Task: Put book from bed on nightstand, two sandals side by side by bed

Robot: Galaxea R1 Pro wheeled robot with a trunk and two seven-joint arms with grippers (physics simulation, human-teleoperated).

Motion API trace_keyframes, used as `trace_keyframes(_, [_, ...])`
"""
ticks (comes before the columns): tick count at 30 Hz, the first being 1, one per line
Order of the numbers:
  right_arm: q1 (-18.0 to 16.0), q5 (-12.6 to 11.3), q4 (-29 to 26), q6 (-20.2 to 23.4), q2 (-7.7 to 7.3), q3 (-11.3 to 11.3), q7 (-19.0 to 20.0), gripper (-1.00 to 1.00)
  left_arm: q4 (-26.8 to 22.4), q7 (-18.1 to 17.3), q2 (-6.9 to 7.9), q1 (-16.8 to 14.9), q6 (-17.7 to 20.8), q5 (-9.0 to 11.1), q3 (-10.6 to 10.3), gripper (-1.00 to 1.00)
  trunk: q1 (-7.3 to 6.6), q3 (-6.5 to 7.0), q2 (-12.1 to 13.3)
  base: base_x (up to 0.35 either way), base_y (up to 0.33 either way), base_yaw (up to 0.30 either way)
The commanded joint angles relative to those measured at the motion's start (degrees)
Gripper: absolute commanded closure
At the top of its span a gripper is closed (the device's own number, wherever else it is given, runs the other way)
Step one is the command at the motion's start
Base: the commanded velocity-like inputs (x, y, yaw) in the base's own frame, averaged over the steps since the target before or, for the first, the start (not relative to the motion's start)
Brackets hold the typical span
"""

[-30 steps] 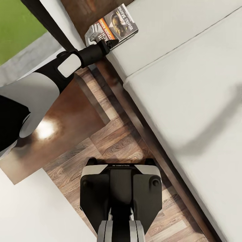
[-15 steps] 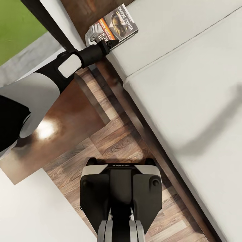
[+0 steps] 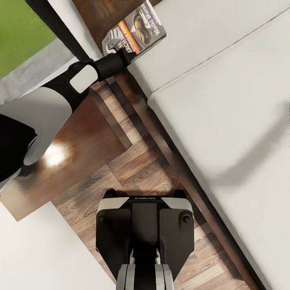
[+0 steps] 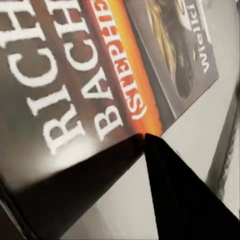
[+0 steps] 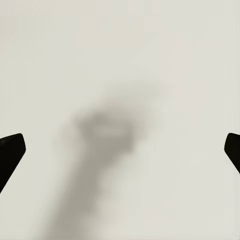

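Book (image 3: 139,30) shifted slightly up and away from the bed (image 3: 225,100) corner versus a second earlier, left gripper (image 3: 121,47) clamped on its near edge. Right gripper (image 5: 120,145) hung spread over the mattress. Judgement: lift it clear before swinging toward the nightstand (image 3: 76,149), keeping it level.

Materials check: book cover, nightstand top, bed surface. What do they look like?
Book: thin paperback, printed cover with slight sheen, likely coated paper. Nightstand: dark brown wood with a glossy finish, shown by the bright reflection on top. Bed: matte pale grey-white mattress, probably fabric; no weave visible, so uncertain.
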Motion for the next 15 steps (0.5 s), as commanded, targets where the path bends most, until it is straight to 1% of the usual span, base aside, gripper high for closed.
trace_keyframes(1, [-0.14,0.23,0.05,0.18,-0.01,0.02,0.32,-1.0,-0.01,-0.44,-0.38,-0.07,0.02,0.86,-0.09,1.0,0.27,-0.03,-0.05,0.0,0.0,0.0])
trace_keyframes(15, [-0.11,0.2,0.9,-0.13,-0.03,0.02,0.32,-1.0,-0.57,-0.89,-0.38,-0.07,-0.13,0.93,-0.09,1.0,0.27,-0.03,-0.05,0.0,0.0,0.0])
